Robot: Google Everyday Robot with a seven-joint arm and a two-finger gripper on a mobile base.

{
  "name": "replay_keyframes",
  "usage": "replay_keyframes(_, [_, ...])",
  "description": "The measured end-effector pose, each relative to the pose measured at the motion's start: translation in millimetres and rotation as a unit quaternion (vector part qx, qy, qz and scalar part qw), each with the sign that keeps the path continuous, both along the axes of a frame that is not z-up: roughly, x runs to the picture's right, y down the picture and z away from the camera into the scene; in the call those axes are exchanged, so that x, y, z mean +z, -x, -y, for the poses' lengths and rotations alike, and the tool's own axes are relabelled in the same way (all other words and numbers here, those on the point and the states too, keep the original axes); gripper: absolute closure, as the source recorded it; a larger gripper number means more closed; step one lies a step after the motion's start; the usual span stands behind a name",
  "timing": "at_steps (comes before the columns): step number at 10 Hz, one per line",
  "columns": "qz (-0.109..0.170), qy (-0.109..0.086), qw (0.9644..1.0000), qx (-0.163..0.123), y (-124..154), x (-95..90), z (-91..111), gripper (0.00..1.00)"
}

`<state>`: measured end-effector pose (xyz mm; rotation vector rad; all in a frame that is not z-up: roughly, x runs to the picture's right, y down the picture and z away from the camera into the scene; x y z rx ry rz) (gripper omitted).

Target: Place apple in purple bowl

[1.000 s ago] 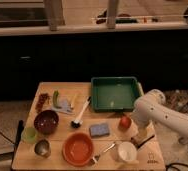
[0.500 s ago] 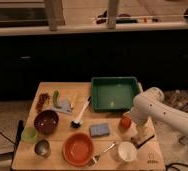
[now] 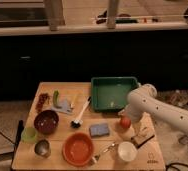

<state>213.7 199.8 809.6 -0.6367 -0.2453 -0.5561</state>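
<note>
Bowls and cups line the near edge of the wooden table [image 3: 24, 161]. An orange bowl [image 3: 78, 148] has nothing visible inside, a white cup [image 3: 126, 151] stands to its right with a fork [image 3: 103, 151] lying between them, and a metal cup [image 3: 42, 147] and a light green cup [image 3: 29, 134] sit to the left. Just behind those, the purple bowl [image 3: 46, 121] stands empty on the left side, with no fruit in it yet. The apple [image 3: 125, 121] sits on the tabletop well to the right, a blue sponge [image 3: 99, 130] between it and the bowls. It has not shifted over the past second, while the robot's white arm [image 3: 154, 107] has edged leftward over the table, bringing the gripper [image 3: 130, 132] down close beside the apple. It has not taken hold yet. That closing-in suggests the pick-up is at hand, with the carry across to the purple bowl all yet to do. Farther back, a green tray [image 3: 113, 79] appears bare.
</note>
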Motion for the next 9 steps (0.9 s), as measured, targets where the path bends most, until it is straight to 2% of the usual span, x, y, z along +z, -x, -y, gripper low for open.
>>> replay_keyframes(5, [0.013, 0.009, 0.9998, -0.011, 5, 13.8, -4, 0.20])
replay_keyframes(6, [0.015, 0.010, 0.9998, -0.012, 6, 15.9, -4, 0.25])
replay_keyframes(9, [0.016, 0.014, 0.9997, -0.012, 7, 19.1, -6, 0.53])
